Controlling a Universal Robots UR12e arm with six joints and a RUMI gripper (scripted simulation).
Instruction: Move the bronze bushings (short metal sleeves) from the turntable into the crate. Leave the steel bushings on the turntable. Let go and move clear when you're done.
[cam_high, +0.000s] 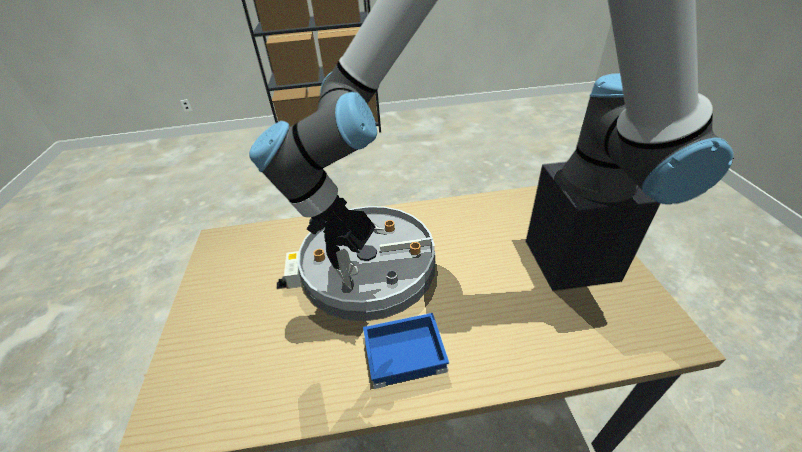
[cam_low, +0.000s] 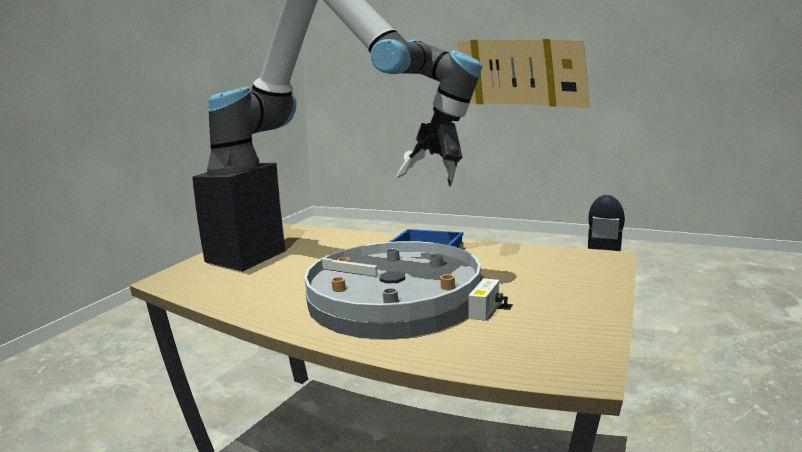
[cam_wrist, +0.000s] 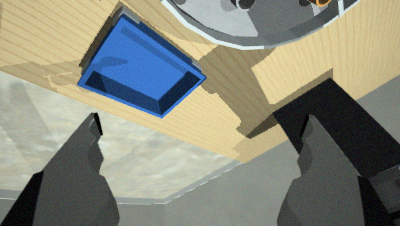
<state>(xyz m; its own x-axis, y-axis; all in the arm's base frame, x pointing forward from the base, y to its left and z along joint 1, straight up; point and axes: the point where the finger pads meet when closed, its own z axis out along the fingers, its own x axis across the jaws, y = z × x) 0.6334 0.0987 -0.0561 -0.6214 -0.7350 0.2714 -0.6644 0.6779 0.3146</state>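
Note:
The grey turntable (cam_high: 314, 280) (cam_low: 387, 314) (cam_wrist: 240, 35) carries three bronze bushings (cam_high: 389, 225) (cam_high: 415, 248) (cam_high: 319, 255) (cam_low: 338, 284) (cam_low: 447, 281) and three grey steel bushings (cam_high: 391, 277) (cam_low: 390, 295) (cam_low: 393, 254) (cam_low: 436, 259). One bronze bushing (cam_low: 343, 259) stands behind a pale bar. The blue crate (cam_high: 368, 350) (cam_low: 429, 235) (cam_wrist: 130, 95) is empty beside the turntable. My gripper (cam_high: 345, 275) (cam_low: 426, 172) (cam_wrist: 200, 115) is open and empty. It hangs high above the turntable and is tilted towards the crate side.
A black pedestal (cam_high: 589, 235) (cam_low: 238, 216) holds the arm's base at one end of the wooden table (cam_high: 533, 336) (cam_low: 561, 336). A small white control box (cam_high: 290, 263) (cam_low: 482, 297) sits against the turntable. A dark rounded object (cam_low: 605, 221) stands beyond the far table corner.

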